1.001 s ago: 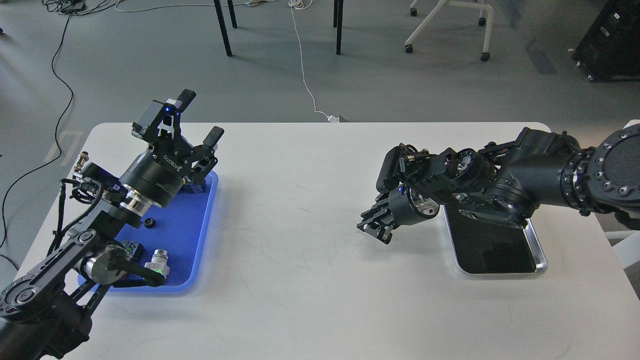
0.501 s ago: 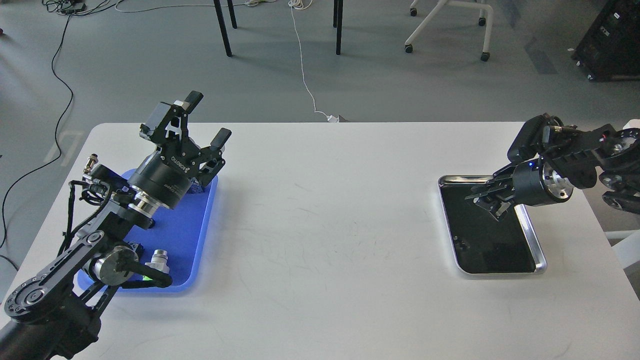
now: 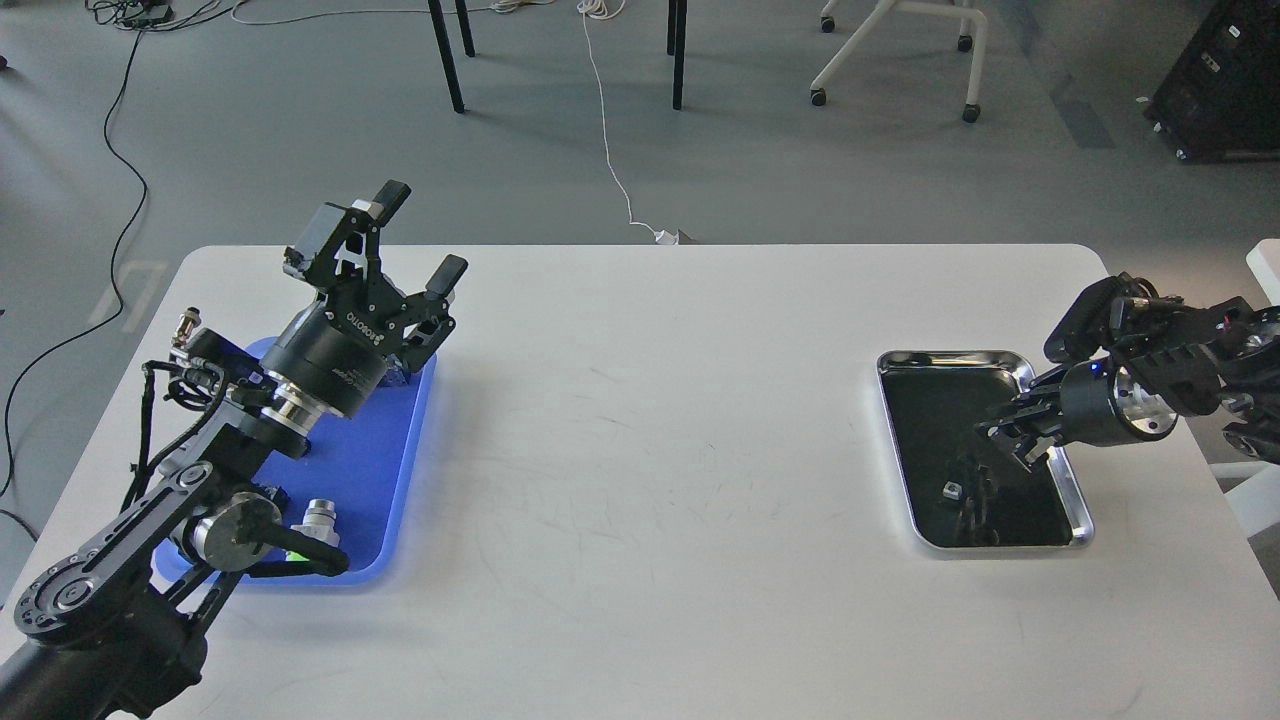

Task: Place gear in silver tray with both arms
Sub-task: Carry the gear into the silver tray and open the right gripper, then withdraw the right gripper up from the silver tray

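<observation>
A: Where is the gear?

B: You cannot tell for sure. The small pale patch in the silver tray (image 3: 1072, 490) is a reflection, not the gear. I judge it hard, light and slippery; take it by the rim.

A: And the grippers?

B: The right gripper (image 3: 1012, 432) hangs over the tray; whether it is open, I cannot tell. The left gripper (image 3: 420, 235), over the blue tray (image 3: 390, 470), is spread wide and empty.

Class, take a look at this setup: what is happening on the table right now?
A two-armed robot is working between two trays on a white table. Its right gripper hangs over the silver tray; whether it holds anything cannot be told, and the tray's mirror-like bottom shows dark shapes. The left gripper, open and empty, is raised above the blue tray, which holds small metal parts.
</observation>
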`<state>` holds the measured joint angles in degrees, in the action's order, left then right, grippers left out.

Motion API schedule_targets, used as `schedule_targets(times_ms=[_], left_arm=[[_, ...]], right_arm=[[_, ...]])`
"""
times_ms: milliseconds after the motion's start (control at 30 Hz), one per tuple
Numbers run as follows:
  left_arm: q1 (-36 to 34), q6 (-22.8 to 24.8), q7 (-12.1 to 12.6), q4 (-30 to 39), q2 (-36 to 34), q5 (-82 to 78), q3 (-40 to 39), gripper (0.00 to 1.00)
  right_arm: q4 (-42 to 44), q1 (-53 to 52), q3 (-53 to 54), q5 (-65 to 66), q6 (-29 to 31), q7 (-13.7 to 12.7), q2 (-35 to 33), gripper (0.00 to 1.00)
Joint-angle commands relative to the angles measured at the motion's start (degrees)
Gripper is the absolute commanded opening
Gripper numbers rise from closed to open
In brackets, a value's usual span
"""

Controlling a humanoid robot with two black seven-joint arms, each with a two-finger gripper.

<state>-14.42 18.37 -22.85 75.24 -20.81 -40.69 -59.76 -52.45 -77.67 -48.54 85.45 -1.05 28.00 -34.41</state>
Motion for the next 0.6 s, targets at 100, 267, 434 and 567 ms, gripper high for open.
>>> schedule_targets(times_ms=[100, 267, 434, 567], left_arm=[[0.00, 0.00, 0.00, 0.00, 0.06, -0.09, 0.00, 0.98], [0.00, 0.00, 0.00, 0.08, -0.02, -0.09, -0.09, 0.98], [0.09, 0.00, -0.18, 0.79, -0.29, -0.09, -0.09, 0.98], [0.79, 0.00, -1.14, 0.70, -0.55, -0.09, -0.09, 0.98]], right_arm=[[0.95, 0.32, 0.02, -0.38, 0.00, 0.00, 1.27, 0.60], [0.25, 0.24, 0.90, -1.42, -0.18, 0.00, 0.40, 0.81], [-2.73, 0.15, 9.85, -10.20, 0.17, 0.00, -3.29, 0.95], [-7.04, 1.63, 18.02, -21.70, 0.35, 0.00, -5.58, 0.95]])
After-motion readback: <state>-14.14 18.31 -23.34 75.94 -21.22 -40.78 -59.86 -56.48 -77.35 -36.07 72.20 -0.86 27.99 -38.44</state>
